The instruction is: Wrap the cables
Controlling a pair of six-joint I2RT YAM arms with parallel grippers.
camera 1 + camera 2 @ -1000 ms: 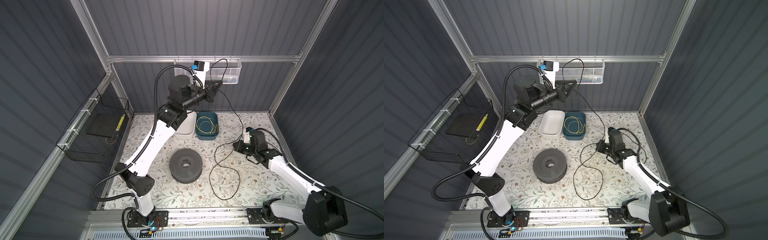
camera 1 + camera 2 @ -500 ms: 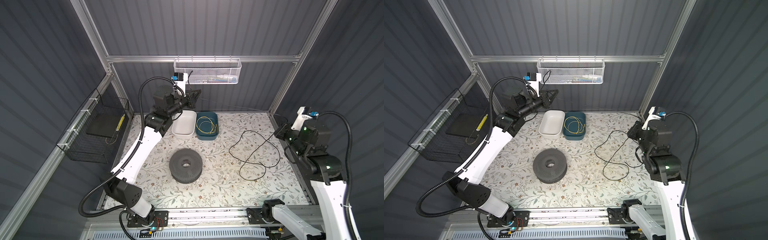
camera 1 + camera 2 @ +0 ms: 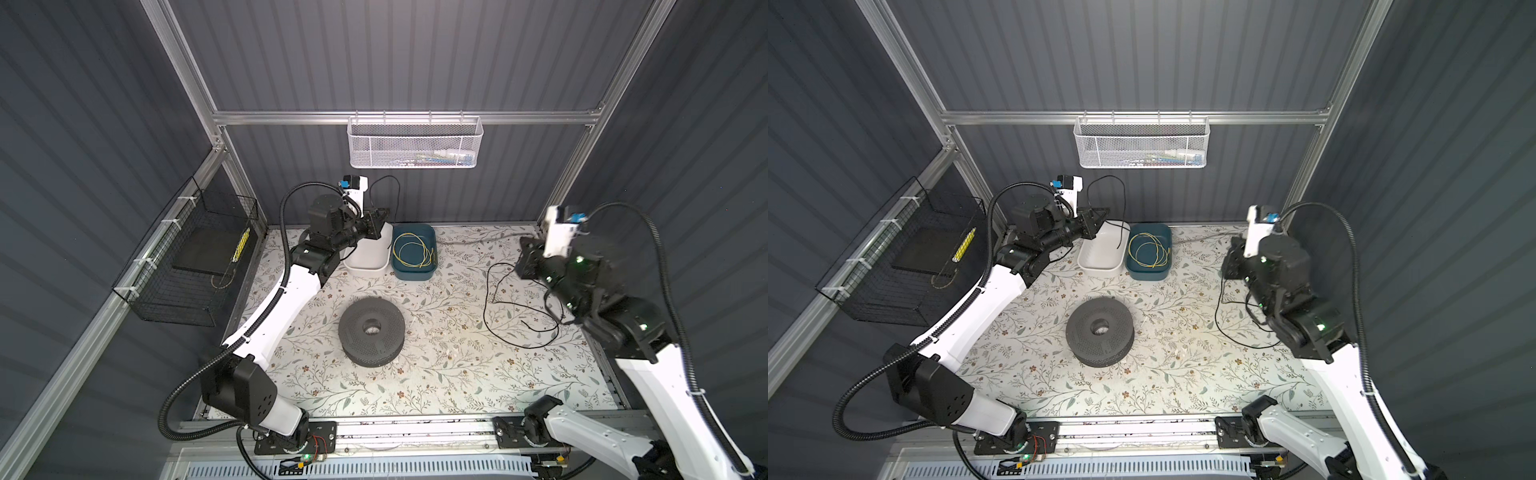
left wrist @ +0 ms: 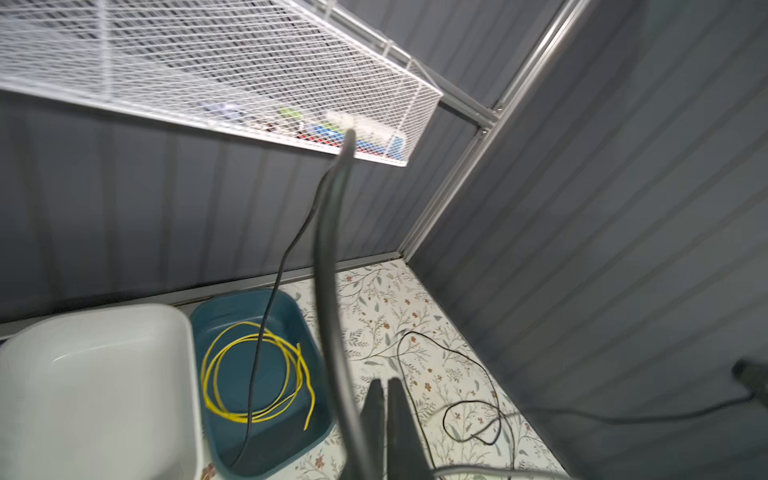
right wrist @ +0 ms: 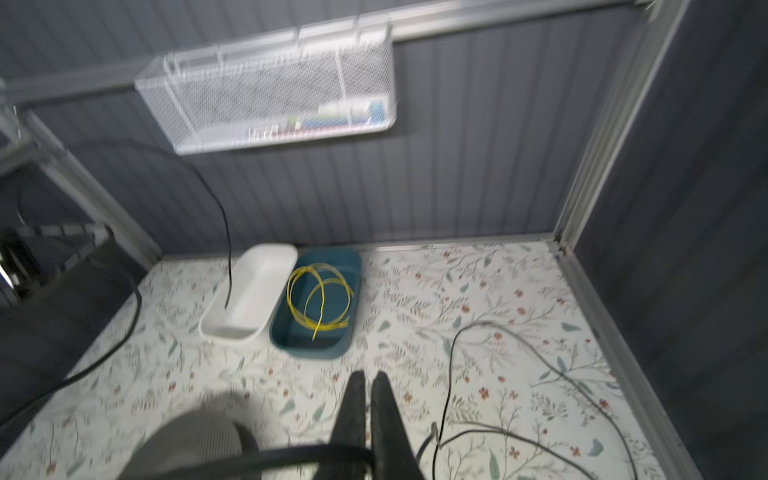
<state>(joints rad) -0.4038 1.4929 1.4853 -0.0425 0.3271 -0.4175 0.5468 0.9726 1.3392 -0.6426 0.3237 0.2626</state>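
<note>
Right now you're on the gathering step: your left tool (image 4: pixel 385 380) is pressed together, pinching the black cable (image 4: pixel 323 270) near one end, and the tail droops free in the air. Your right tool (image 5: pixel 368 374), closed too, seems to grip it further along, with slack looped on the desk (image 3: pixel 436 374) nearby. Next, I'd judge, bring the tools together to lay a coil turn

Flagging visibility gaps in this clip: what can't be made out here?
Every view: white mesh basket contents, only coloured smears behind mesh and blur.
Top views: black cable between left gripper and right gripper, motion-blurred to a grey streak.
Right wrist view: dark spool, blurred, cut by the bottom edge.
</note>
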